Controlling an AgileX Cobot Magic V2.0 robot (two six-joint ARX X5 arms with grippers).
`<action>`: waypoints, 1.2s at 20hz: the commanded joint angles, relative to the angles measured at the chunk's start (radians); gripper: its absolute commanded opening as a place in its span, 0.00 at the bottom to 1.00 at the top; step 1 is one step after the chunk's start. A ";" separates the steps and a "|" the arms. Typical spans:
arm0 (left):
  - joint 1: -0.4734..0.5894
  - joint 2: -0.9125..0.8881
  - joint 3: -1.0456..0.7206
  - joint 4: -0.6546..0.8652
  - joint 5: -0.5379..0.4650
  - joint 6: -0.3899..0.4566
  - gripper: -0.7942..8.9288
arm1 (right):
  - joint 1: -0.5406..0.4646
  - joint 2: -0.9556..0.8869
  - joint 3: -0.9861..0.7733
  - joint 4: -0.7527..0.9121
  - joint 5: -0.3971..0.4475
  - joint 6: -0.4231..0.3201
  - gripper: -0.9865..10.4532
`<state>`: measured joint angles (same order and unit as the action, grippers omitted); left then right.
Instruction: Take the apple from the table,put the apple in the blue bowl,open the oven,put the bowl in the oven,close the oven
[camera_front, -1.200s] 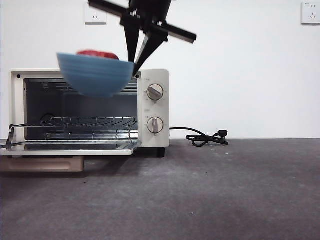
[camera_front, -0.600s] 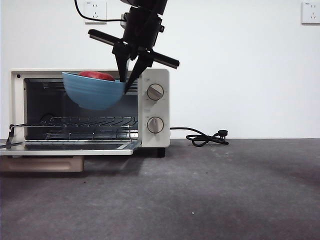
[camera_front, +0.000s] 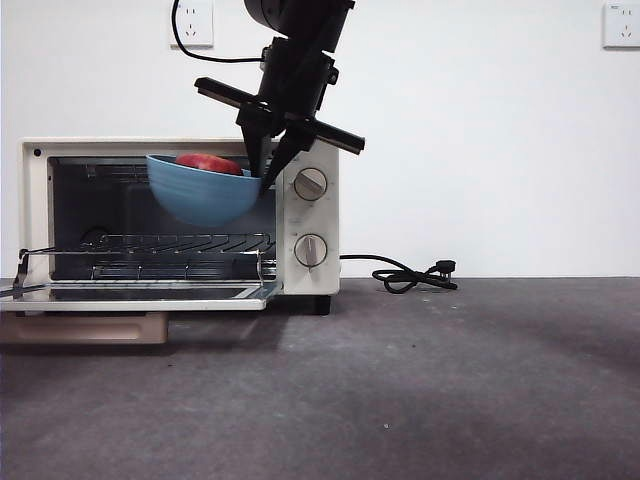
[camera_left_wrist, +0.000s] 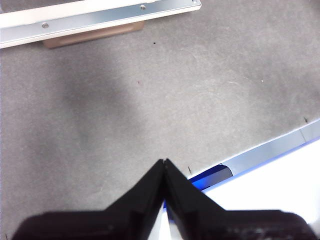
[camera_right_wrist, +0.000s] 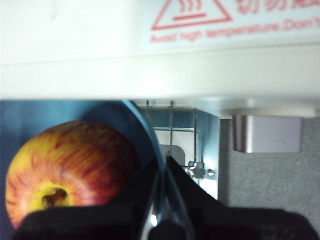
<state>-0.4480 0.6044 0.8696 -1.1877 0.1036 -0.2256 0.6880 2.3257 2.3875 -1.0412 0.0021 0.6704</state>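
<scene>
One round red apple (camera_front: 209, 163), one deep matte blue bowl (camera_front: 203, 194), one cream-white toaster oven (camera_front: 300, 220) with two round knobs, one black cord (camera_front: 410, 276), and two white wall sockets.

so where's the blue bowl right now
In the front view the blue bowl hangs above the wire rack at the oven mouth, its rim pinched by the right gripper.

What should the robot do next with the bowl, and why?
Probably lower the blue bowl onto the wire rack. The right gripper pinches its rim, holding it with the apple inside the open oven, above the rack.
</scene>
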 joint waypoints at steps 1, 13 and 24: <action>-0.003 -0.001 -0.009 0.007 0.001 0.008 0.08 | 0.005 0.043 0.005 0.013 -0.002 0.023 0.08; -0.003 -0.001 -0.009 0.005 0.000 0.007 0.08 | 0.006 0.079 0.005 0.093 0.018 0.110 0.08; -0.003 0.000 -0.009 0.008 0.000 0.007 0.08 | 0.006 0.079 0.005 0.108 0.059 0.116 0.10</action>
<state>-0.4480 0.6048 0.8696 -1.1873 0.1036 -0.2256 0.6895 2.3871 2.3913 -0.9485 0.0566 0.7746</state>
